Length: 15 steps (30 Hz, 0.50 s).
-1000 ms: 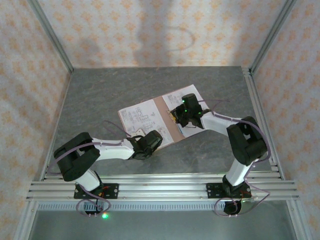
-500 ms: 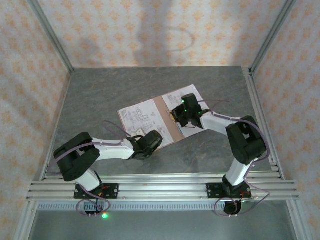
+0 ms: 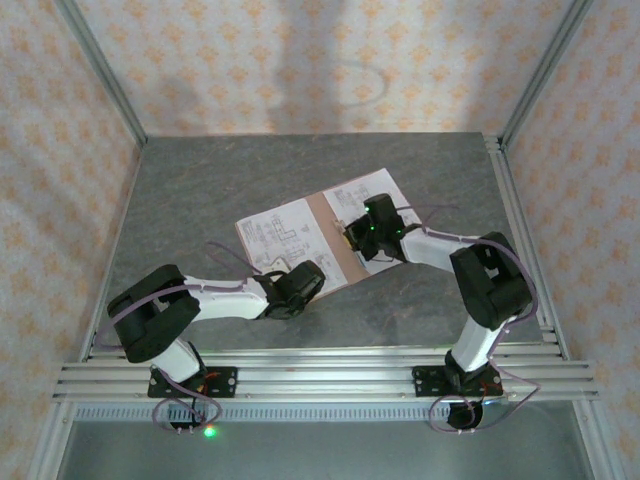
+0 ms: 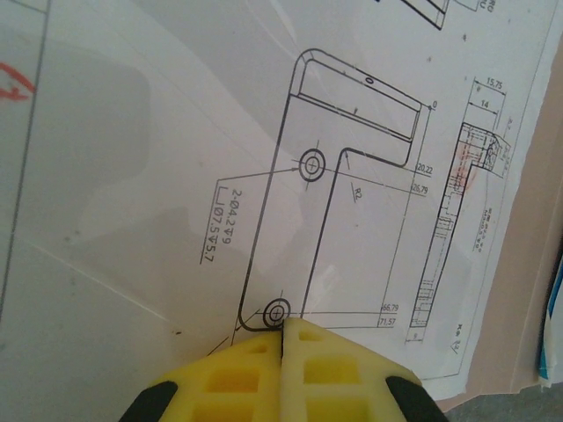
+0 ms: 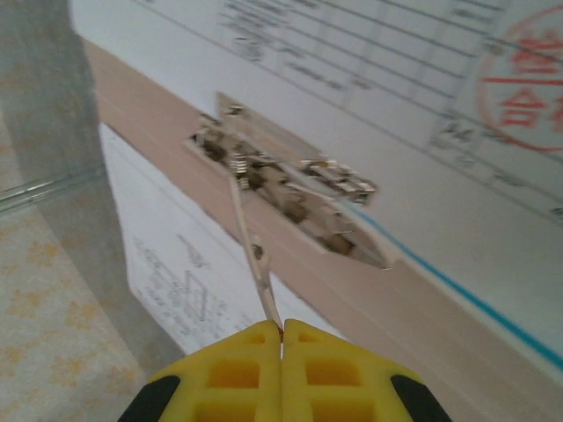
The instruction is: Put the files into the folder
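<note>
A grey stone-look table (image 3: 200, 190) between patterned walls (image 3: 300, 60) carries one open folder (image 3: 338, 268) at its middle. Two white files (image 3: 280, 232) lie spread over its halves, with bare table on every side. The left gripper (image 3: 305, 278) has its fingers (image 4: 325, 369) pressed together on the near sheet, whether nipping it I cannot tell; the right gripper (image 3: 352, 236) is closed, pinching a prong of the fastener (image 5: 290, 189).

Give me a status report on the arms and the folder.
Left gripper shut, tips at the files. Right gripper shut on fastener strip, raised from the folder spine. Nothing blocking.
</note>
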Each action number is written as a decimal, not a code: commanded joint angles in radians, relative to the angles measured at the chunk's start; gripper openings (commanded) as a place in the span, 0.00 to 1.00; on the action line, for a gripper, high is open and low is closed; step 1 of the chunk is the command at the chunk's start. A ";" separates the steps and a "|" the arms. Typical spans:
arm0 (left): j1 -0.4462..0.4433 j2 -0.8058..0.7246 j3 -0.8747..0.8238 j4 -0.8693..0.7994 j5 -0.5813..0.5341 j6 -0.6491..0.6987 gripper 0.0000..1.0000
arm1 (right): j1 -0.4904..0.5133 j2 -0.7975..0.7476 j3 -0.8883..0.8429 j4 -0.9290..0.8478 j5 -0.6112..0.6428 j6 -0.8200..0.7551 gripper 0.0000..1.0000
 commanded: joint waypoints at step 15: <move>-0.009 0.011 -0.069 -0.130 -0.027 -0.046 0.00 | -0.031 0.026 -0.106 -0.058 0.101 -0.067 0.03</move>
